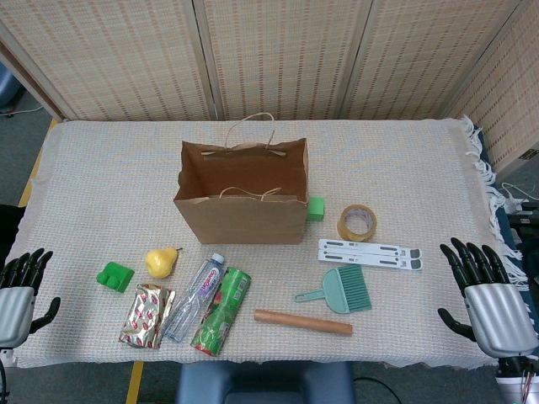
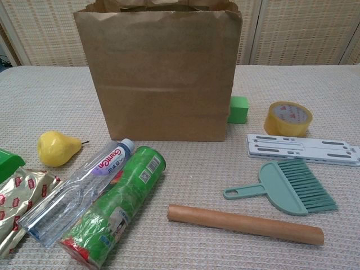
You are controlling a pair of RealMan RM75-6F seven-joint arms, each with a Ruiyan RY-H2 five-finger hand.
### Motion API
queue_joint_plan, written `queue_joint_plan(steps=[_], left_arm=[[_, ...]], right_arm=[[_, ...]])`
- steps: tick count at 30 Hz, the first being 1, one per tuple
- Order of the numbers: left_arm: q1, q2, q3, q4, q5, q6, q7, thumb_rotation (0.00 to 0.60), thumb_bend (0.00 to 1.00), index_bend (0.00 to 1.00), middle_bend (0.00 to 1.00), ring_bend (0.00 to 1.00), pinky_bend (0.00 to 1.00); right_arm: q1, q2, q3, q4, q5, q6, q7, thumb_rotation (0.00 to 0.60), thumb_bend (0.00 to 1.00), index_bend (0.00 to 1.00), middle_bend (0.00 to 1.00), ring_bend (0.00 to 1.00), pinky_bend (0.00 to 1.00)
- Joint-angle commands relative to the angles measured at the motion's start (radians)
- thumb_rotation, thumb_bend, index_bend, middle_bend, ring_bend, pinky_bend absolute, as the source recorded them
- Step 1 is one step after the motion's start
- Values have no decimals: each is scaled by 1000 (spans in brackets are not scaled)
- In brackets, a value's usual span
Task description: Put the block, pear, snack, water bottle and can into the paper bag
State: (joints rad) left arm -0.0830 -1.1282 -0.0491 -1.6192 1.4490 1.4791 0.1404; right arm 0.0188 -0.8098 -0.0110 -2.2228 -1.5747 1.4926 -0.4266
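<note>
The brown paper bag (image 1: 242, 202) (image 2: 160, 73) stands upright and open mid-table. In front of it on the left lie a yellow pear (image 1: 160, 262) (image 2: 56, 148), a green block (image 1: 115, 276), a foil snack pack (image 1: 146, 316) (image 2: 22, 202), a clear water bottle (image 1: 194, 298) (image 2: 79, 191) and a green can (image 1: 222, 310) (image 2: 115, 205) on its side. A second green block (image 1: 315, 209) (image 2: 238, 109) sits against the bag's right side. My left hand (image 1: 18, 295) and right hand (image 1: 488, 295) hover at the table's near corners, fingers spread, holding nothing.
Right of the bag are a tape roll (image 1: 357, 222), a white slotted rack (image 1: 370, 254), a teal hand brush (image 1: 341, 290) and a wooden rolling pin (image 1: 303, 321). A woven screen stands behind the cloth-covered table (image 1: 404, 160).
</note>
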Motion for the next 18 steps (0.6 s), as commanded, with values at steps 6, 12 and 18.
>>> queue_joint_plan(steps=[6, 12, 18], left_arm=[[-3, 11, 7, -8, 4, -12, -8, 600, 382, 0, 0, 0, 72], [-26, 22, 11, -17, -6, -63, 19, 600, 374, 0, 0, 0, 73], [-113, 64, 52, -36, 32, -234, 93, 600, 361, 0, 0, 0, 90]], right_arm=[[17, -13, 16, 18, 35, -25, -6, 600, 96, 0, 0, 0, 0], [33, -21, 27, 27, 69, -46, -4, 600, 96, 0, 0, 0, 0], [39, -22, 30, 30, 82, -55, -3, 600, 96, 0, 0, 0, 0]])
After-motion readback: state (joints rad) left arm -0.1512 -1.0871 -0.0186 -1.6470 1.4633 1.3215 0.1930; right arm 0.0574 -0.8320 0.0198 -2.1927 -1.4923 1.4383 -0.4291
